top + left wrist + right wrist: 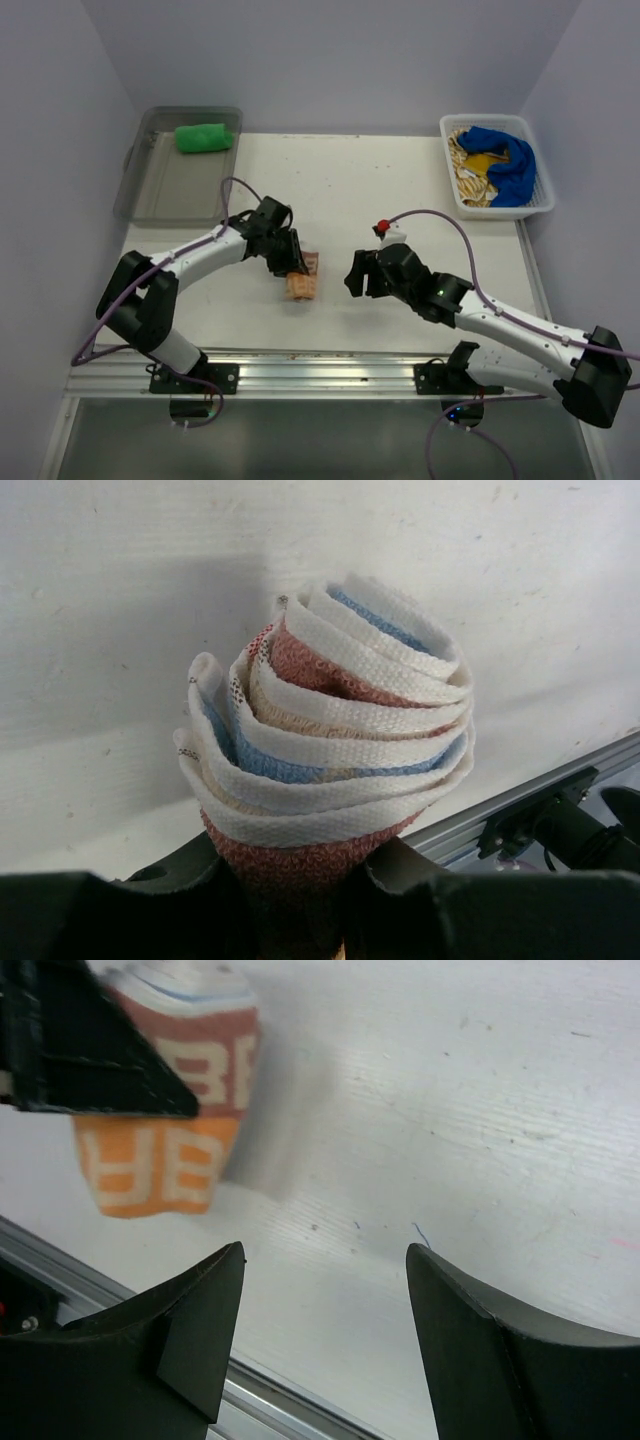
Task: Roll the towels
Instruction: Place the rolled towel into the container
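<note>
Top external view, stock of cloth items. Orange-and-white towel [301,283]: wound into a short fat roll near the front edge of the tabletop [400,180], between the two arms. The left end effector [292,262] is closed across the middle of it. The left wrist view shows one end as a loose spiral of white, blue and rust-red layers, with the fingers pressed into the terry at the base. Whether the roll rests on the tabletop or hangs just clear of it cannot be told. Right end effector [352,275]: jaws wide apart, holding nothing, just beside the roll and facing it; the right wrist view shows only bare tabletop between its fingers. Green towel [204,137]: already rolled, lying at the far end of the clear bin [150,195], far left. Blue towel [505,160] and yellow-tan towel [468,178]: unrolled, heaped together in the white basket [545,205], far right. Handling, as judged: the cloth is light, soft and compressible, neither fragile nor slippery. Terry grips well, but the roll has no stiffness of its own, and its outer layers would likely spring open on a careless release. Best hold: across the middle of the roll's body, squeezing all layers with the outer edge trapped under a finger. A hold at the spiral end risks the layers telescoping out.
</note>
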